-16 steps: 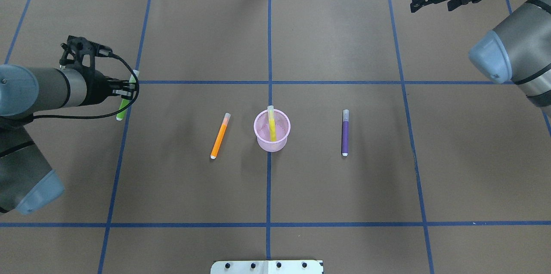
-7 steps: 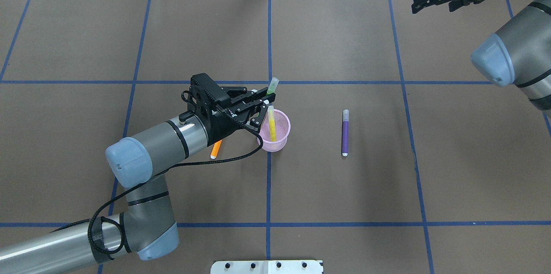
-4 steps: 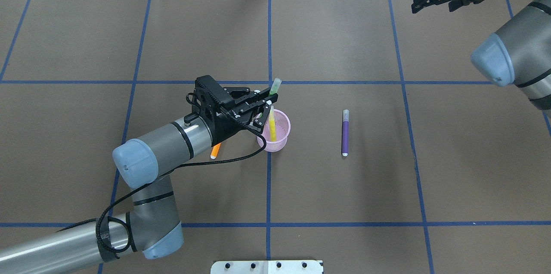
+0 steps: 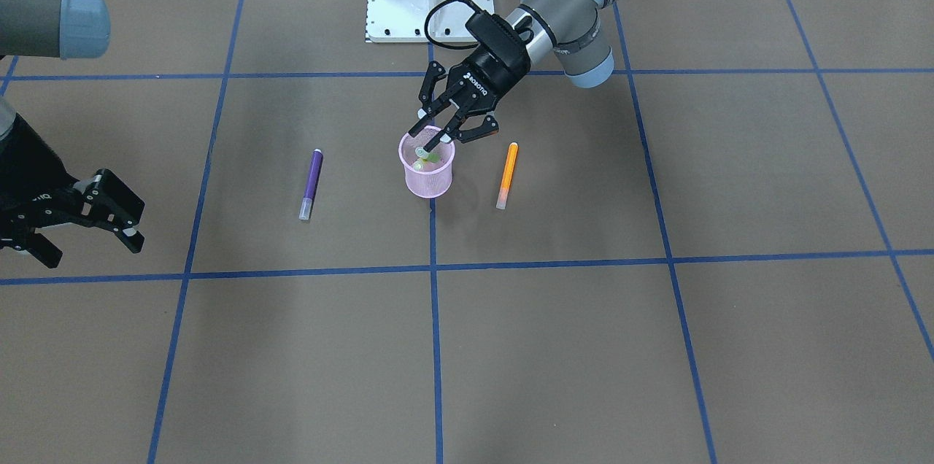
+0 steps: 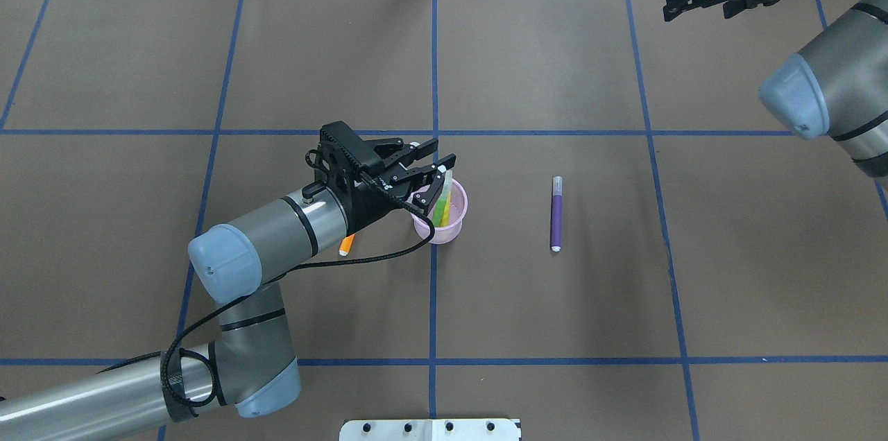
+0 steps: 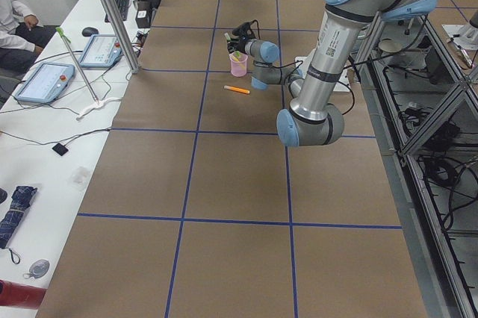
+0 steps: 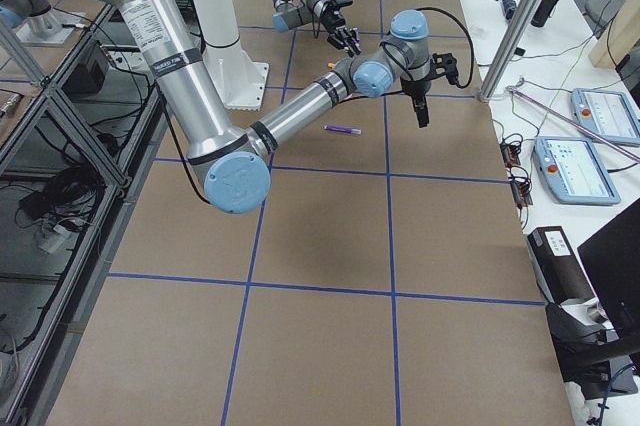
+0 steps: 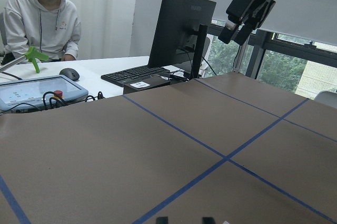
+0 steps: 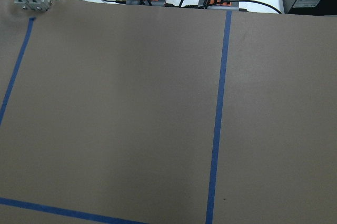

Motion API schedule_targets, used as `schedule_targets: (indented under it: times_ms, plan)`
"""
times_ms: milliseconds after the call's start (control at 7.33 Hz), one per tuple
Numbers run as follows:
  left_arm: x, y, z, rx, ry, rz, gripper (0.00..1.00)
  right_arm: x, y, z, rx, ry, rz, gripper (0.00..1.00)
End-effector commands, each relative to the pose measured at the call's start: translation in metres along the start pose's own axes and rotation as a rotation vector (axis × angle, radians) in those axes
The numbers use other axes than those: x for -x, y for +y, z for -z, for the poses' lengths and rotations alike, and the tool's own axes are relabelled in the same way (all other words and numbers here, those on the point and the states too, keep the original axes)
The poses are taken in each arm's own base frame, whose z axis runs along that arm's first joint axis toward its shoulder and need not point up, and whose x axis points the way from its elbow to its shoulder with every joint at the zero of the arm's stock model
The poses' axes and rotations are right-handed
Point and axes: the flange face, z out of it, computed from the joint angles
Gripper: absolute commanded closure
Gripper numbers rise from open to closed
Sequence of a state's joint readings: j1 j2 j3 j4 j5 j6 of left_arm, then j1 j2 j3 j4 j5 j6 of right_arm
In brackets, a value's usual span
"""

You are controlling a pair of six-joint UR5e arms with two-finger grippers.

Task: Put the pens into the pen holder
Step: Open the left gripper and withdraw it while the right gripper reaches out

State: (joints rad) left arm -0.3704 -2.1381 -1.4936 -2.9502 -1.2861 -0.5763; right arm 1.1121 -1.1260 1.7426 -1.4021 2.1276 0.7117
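The pink mesh pen holder (image 5: 457,217) (image 4: 427,185) stands at mid-table. A green pen (image 5: 441,196) (image 4: 431,157) leans inside it beside a yellow pen (image 5: 449,204). My left gripper (image 5: 444,152) (image 4: 430,134) hovers open just above the holder's rim, holding nothing. On the table to the holder's left, the orange pen (image 4: 506,174) is mostly hidden under my left arm in the overhead view, with only its tip (image 5: 345,245) showing. The purple pen (image 5: 556,213) (image 4: 311,183) rests flat to the holder's right. My right gripper (image 5: 667,4) (image 4: 91,249) hangs open and empty at the far right corner.
Blue tape lines (image 5: 433,302) divide the brown table. A white base plate (image 5: 430,430) sits at the near edge. The left wrist view shows a seated person (image 8: 45,19) and a monitor (image 8: 181,29) beyond the table.
My left gripper carried the green pen from the far left to the holder, then opened; the pen now stands inside the holder. The right arm has barely moved.
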Motion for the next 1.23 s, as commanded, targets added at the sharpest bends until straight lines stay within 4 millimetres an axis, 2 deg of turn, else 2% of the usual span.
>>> schedule_targets:
  times_ms: [0, 273, 545, 682, 818, 955, 1091]
  plan:
    - [-0.012, 0.001, -0.001, -0.014, -0.003, 0.013, 0.0, 0.001, 0.0, 0.001, 0.0, -0.002, 0.001, 0.0]
    - [-0.01, -0.006, 0.003, -0.021, -0.015, 0.016, 0.0, 0.002, 0.0, 0.003, -0.003, -0.005, -0.006, 0.0]
    - [0.02, 0.0, 0.015, 0.07, -0.087, -0.033, 0.0, 0.006, 0.002, 0.005, -0.005, -0.012, -0.007, 0.0]
    - [0.029, -0.009, 0.032, 0.165, -0.133, -0.063, 0.0, 0.006, 0.007, 0.002, 0.003, -0.011, -0.006, 0.0]
    - [0.037, -0.031, 0.055, 0.267, -0.178, -0.09, 0.0, 0.011, 0.011, -0.004, 0.012, -0.012, 0.0, 0.0]
    - [0.054, -0.057, 0.075, 0.388, -0.217, -0.101, 0.0, 0.027, 0.022, -0.01, 0.023, -0.023, -0.005, 0.0]
    - [0.077, -0.086, 0.089, 0.51, -0.226, -0.076, 0.0, 0.055, 0.041, -0.017, 0.008, -0.018, -0.06, 0.0]
